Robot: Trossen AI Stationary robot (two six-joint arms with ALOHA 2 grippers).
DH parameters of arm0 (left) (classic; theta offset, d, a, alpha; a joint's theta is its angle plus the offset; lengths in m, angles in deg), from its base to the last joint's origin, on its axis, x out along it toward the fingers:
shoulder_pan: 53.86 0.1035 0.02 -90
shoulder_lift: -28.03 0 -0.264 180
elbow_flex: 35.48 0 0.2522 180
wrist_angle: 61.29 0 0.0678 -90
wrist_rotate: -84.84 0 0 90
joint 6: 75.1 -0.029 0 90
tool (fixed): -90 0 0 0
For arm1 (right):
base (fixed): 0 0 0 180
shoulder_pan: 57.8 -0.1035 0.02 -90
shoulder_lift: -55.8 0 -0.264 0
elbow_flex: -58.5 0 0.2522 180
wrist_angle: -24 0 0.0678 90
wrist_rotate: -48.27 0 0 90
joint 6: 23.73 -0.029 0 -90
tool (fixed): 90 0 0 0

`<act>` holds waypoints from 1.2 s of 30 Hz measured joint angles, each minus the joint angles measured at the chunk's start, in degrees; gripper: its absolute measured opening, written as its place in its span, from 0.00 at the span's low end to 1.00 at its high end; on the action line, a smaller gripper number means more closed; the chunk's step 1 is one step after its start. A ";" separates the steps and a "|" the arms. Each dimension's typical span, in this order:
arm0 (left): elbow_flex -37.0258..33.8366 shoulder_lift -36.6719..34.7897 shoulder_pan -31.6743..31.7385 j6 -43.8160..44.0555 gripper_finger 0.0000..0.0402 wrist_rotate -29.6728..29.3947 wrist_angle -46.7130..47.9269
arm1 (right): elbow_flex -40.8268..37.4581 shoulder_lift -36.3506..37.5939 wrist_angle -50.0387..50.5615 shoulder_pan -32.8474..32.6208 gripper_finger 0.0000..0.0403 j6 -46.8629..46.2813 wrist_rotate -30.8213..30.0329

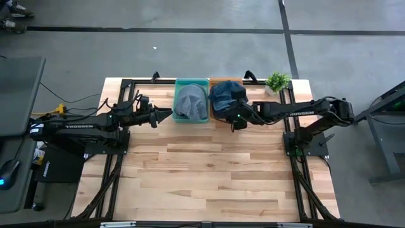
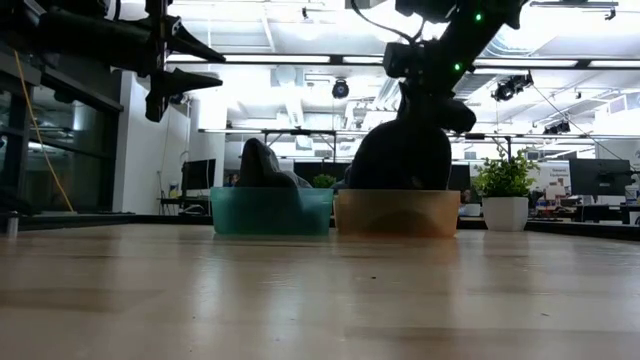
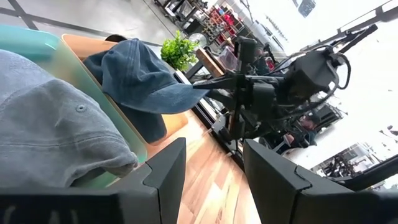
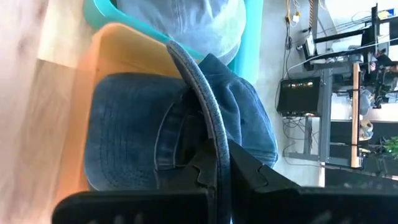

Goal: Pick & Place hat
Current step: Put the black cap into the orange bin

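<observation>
A blue denim hat (image 1: pixel 226 94) sits over the orange bin (image 2: pixel 397 212) at the table's far edge, with its crown (image 3: pixel 134 68) reaching down into the bin. My right gripper (image 4: pixel 217 158) is shut on its brim. A grey hat (image 3: pixel 56 124) lies in the teal bin (image 1: pixel 192 83) beside it. My left gripper (image 1: pixel 166 115) hangs level just left of the teal bin, open and touching nothing. My right gripper pinches the blue hat's brim (image 4: pixel 213 138) between its two fingers, which take the curved brim edge-on. The fingers come from the table's right side, slanting down. The crown (image 4: pixel 137 134) hangs beyond the fingers, inside the orange bin; whether it rests on the bin's floor is hidden.
A small potted plant (image 1: pixel 277 82) stands at the far right corner next to the orange bin. The wooden tabletop (image 1: pixel 209 171) stretches toward the near edge, and dark frame rails (image 1: pixel 297 152) run along both sides.
</observation>
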 joint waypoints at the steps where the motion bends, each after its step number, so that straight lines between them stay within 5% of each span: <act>1: 0.00 0.00 0.00 0.35 0.40 0.00 0.00 | -0.28 0.00 -0.17 0.63 0.01 0.37 0.40; 15: 0.02 0.00 0.00 0.94 0.40 -0.46 0.02 | -0.38 -1.29 -4.02 7.94 0.01 5.90 8.22; 36: 0.07 0.00 -0.02 1.13 0.40 -1.42 0.42 | -0.16 -10.17 -7.04 9.02 0.01 1.03 13.36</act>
